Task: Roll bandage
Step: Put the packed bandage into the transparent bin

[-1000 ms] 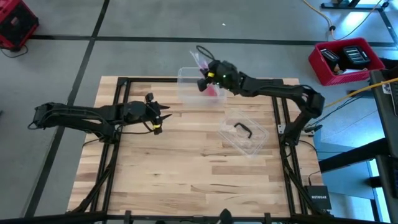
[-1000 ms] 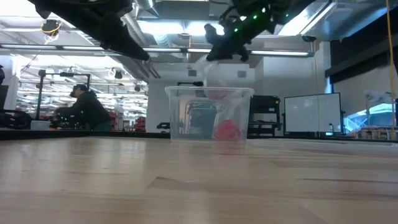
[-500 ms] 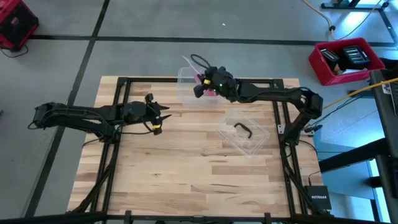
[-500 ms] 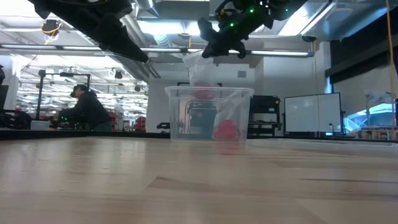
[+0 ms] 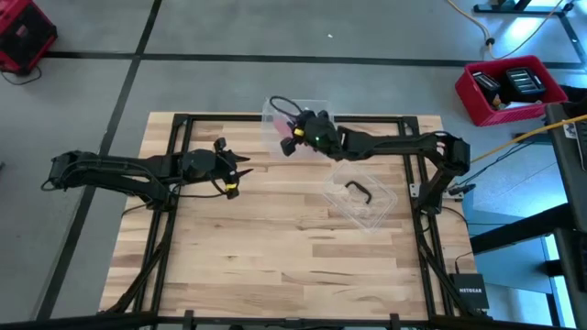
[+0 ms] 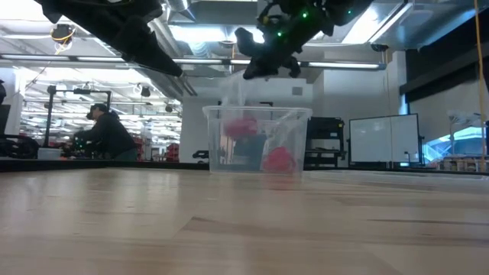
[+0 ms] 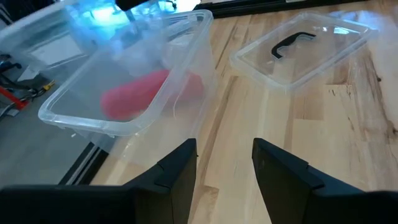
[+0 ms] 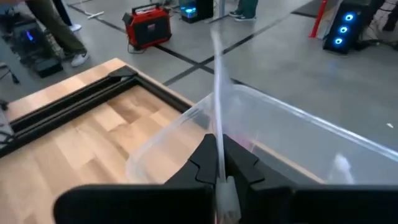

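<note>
Fingers: right gripper pinching clear wrapper; left gripper parted, empty

place: probably robotics lab | evidence: ceiling ducts, monitors, workbenches

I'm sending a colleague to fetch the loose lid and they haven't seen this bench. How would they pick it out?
Start at the wooden table and find the clear plastic box at its far edge, under the right gripper. The lid lies flat on the wood, apart from the box, towards the right arm's base. It alone is a shallow clear panel with a black handle.
</note>
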